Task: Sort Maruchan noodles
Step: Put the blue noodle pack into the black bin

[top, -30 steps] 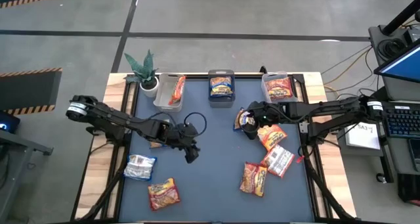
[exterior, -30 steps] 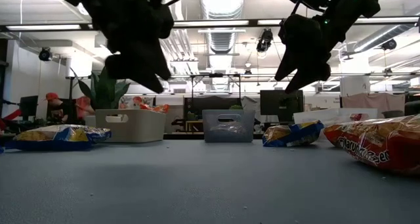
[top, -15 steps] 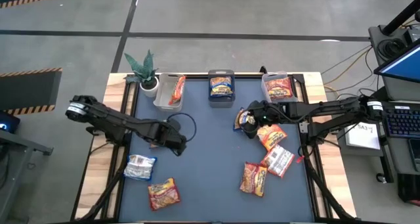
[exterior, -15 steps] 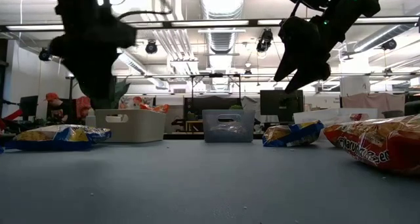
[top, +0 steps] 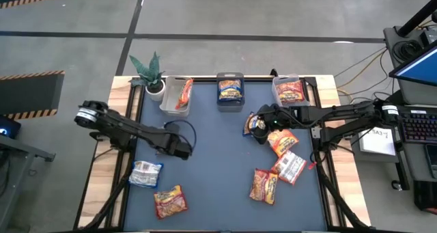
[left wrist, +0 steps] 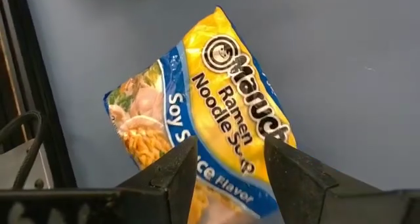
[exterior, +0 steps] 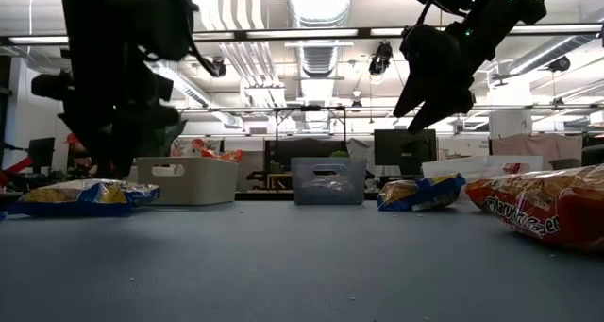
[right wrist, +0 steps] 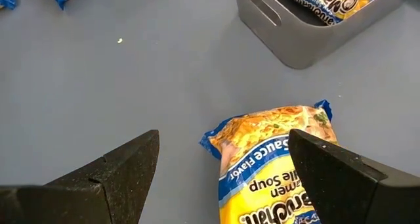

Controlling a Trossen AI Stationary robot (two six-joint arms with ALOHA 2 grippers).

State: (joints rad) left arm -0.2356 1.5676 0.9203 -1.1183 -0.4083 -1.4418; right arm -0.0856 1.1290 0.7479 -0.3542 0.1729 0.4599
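Packets of Maruchan noodles, scattered on a blue mat [top: 218,185], first-person entry.

High view only: three bins along the top edge, each with a packet inside, namely left bin [top: 177,95], middle bin [top: 231,89], right bin [top: 289,91]. Potted plant [top: 150,74] at upper left, beside the left bin. Loose packets: blue one [top: 145,173] at lower left, red-yellow one [top: 168,201] below it, three [top: 276,166] clustered at lower right.

My left gripper [top: 183,149]: left of centre, above the lower-left blue packet. My left wrist view shows what sits under it: a blue-yellow soy packet [left wrist: 197,129] flat on the mat, my fingers [left wrist: 172,178] set apart either side of its near end, not pressing on it.

My right gripper [top: 258,126]: right of centre, jaws wide apart, holding nothing. My right wrist view shows a blue packet [right wrist: 275,159] between the fingers on the mat, and the grey wall of a bin [right wrist: 295,37] beyond.

Low view: both arms hang as dark masses above the mat; my left one blocks part of the left bin and the room behind.
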